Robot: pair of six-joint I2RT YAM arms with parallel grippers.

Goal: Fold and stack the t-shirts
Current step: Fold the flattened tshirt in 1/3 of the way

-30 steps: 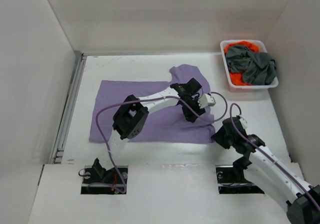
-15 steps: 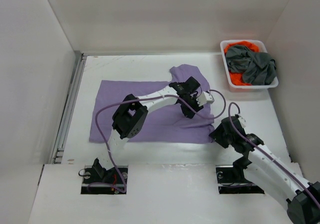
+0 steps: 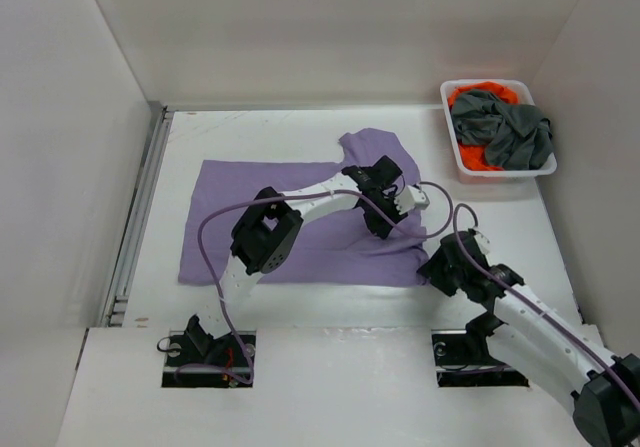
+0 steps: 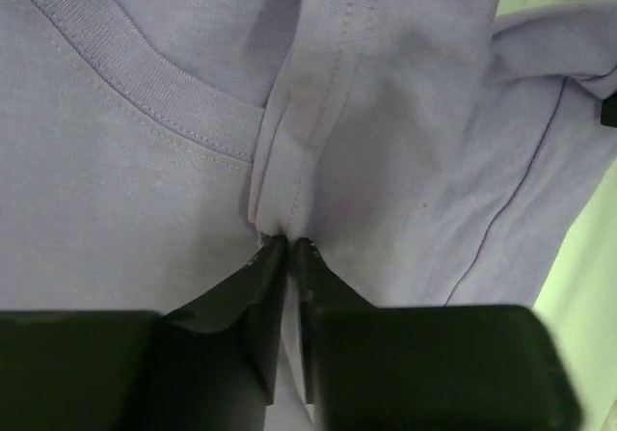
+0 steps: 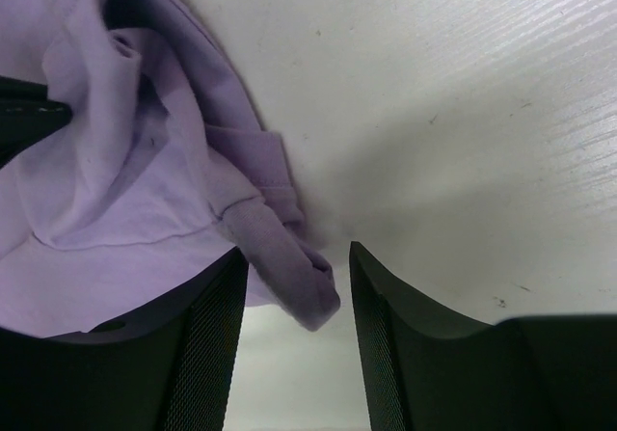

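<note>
The lavender t-shirt [image 3: 220, 217] lay spread flat in the middle of the table [image 3: 250, 137], its right side rumpled and one sleeve pointing toward the top of the overhead view. My left gripper [image 4: 286, 246] was pinched tight on a raised fold of that shirt just beside the ribbed collar [image 4: 145, 84], the two dark fingertips meeting on the cloth with hardly a gap. In the overhead view my left arm rose from its base at the bottom left, bent its elbow above the lower left part of the shirt, and stretched its forearm rightward to the centre of the frame, where the left gripper [image 3: 380, 222] pointed down onto the fabric. My right arm came in from the lower right corner on a diagonal, up and to the left, and brought the right gripper [image 3: 434, 267] to the shirt's lower right corner. In its wrist view the right gripper [image 5: 294, 257] stood with jaws apart, a bunched, rolled bit of lavender hem lying between the fingers and nothing clamped. At the upper right, well apart from both arms, the grey t-shirt [image 3: 510, 132] lay crumpled over the orange t-shirt [image 3: 472, 157] inside the white basket [image 3: 485, 83].
</note>
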